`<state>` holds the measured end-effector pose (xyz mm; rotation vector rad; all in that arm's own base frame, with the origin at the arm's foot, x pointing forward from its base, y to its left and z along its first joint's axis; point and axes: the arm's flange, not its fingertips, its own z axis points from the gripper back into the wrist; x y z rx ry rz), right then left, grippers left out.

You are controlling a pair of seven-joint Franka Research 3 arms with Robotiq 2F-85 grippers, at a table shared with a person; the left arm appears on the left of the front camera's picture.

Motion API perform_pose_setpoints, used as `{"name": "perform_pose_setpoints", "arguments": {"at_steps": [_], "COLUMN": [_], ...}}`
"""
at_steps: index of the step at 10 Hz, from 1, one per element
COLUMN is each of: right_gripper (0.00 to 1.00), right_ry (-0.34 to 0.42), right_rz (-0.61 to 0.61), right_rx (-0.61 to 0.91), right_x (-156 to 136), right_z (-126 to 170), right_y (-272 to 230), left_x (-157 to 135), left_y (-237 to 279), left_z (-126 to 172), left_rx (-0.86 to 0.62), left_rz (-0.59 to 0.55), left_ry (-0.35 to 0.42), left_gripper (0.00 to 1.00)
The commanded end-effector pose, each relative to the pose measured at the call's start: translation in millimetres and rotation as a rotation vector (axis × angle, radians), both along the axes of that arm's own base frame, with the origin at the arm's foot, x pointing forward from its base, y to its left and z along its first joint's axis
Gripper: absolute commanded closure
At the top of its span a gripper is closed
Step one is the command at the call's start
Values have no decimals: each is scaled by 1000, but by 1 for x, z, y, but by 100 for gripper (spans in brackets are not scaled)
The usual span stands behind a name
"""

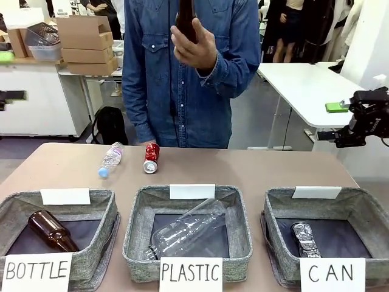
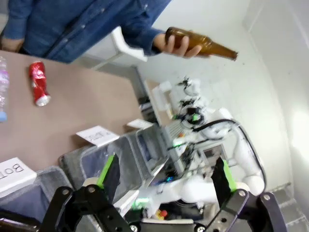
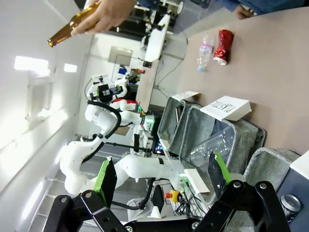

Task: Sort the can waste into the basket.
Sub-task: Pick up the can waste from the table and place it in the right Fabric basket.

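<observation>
Red can (image 1: 151, 157) lies on its side at the far edge of the worktop (image 1: 255, 170), near a small clear plastic bottle (image 1: 110, 160) and well apart from the CAN basket (image 1: 276, 204). We note the dark can (image 1: 305, 239) lying inside that basket. The PLASTIC basket (image 1: 135, 237) holds a large clear bottle (image 1: 188, 231); the BOTTLE basket (image 1: 104, 231) holds a brown glass bottle (image 1: 51, 231). A person across the worktop holds another brown bottle (image 1: 185, 18) raised in one hand (image 1: 196, 52). Left gripper (image 2: 166, 169): fingers spread, nothing between them. Right gripper (image 3: 161, 169): fingers spread, empty, up off the worktop.
</observation>
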<state>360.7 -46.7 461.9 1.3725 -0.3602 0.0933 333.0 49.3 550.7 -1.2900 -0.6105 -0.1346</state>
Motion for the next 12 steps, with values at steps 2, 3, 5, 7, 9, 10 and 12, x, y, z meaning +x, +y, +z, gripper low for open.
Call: {"name": "perform_pose_setpoints", "arguments": {"at_steps": [2, 3, 5, 7, 9, 10, 12], "right_gripper": [0, 0, 0, 0, 0, 0, 0], "right_ry": [-16, -16, -16, -16, -16, -16, -16], "right_rz": [15, 15, 15, 15, 15, 15, 15], "right_rx": [-7, -7, -7, -7, -7, -7, -7], "right_x": [2, 2, 2, 2, 2, 2, 2], "right_z": [1, 1, 1, 1, 1, 1, 1], "right_y": [-2, -2, -2, -2, -2, -2, -2], "left_x": [62, 72, 54, 19, -6, 1, -4], "left_y": [-54, -68, -30, 15, 41, 32, 54], "left_z": [-1, -4, 12, 12, 8, 2, 10], "left_rx": [191, 275, 283, 336, 304, 356, 326], "left_rz": [-191, -205, -128, -13, 36, 134, 72], "left_ry": [136, 165, 150, 148, 108, 215, 145], "left_gripper": [0, 0, 0, 0, 0, 0, 0]}}
